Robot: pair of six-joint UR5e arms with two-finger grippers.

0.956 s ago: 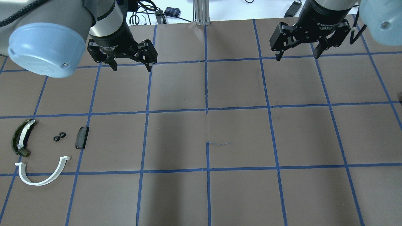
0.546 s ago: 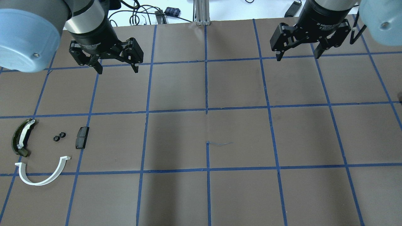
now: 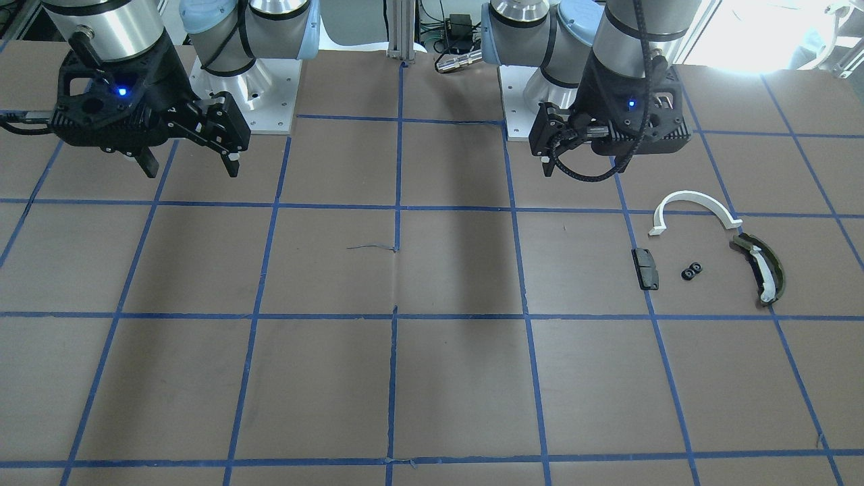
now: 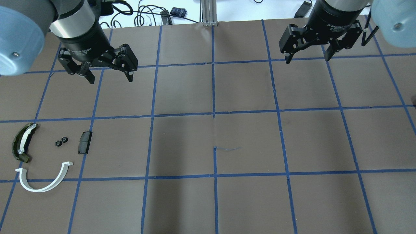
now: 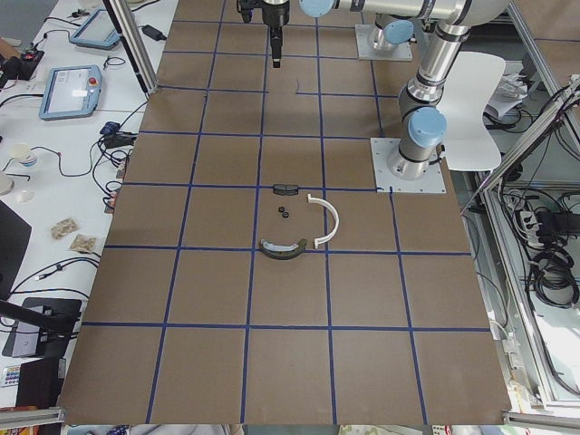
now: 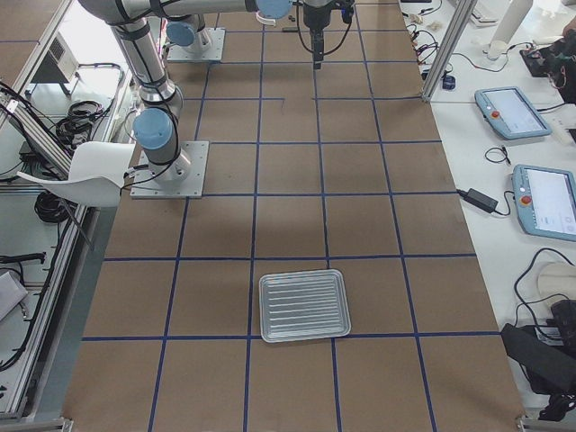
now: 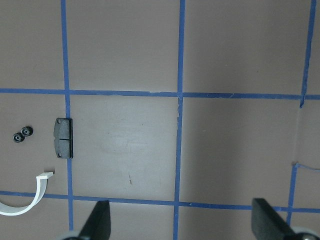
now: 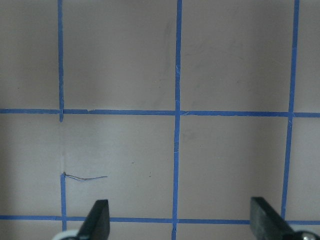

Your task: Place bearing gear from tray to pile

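The pile lies at the table's left: a white half-ring arc (image 4: 44, 178), a dark olive curved piece with a white strip (image 4: 22, 142), a black block (image 4: 84, 142) and two small black bearing gears (image 4: 61, 141) between them. The gears also show in the left wrist view (image 7: 22, 134), beside the block (image 7: 63, 138). My left gripper (image 4: 111, 79) is open and empty, high above the table, behind and right of the pile. My right gripper (image 4: 307, 59) is open and empty at the far right. The silver tray (image 6: 303, 305) shows only in the exterior right view, with nothing visible in it.
The brown table carries a blue tape grid, with a short loose thread (image 4: 227, 149) near its middle. Cables and a metal post (image 4: 209, 13) lie beyond the far edge. Both arm bases (image 3: 243, 88) stand at the robot's side of the table.
My left gripper has moved leftward and a little nearer the pile, still open. The right gripper and the parts have not moved.
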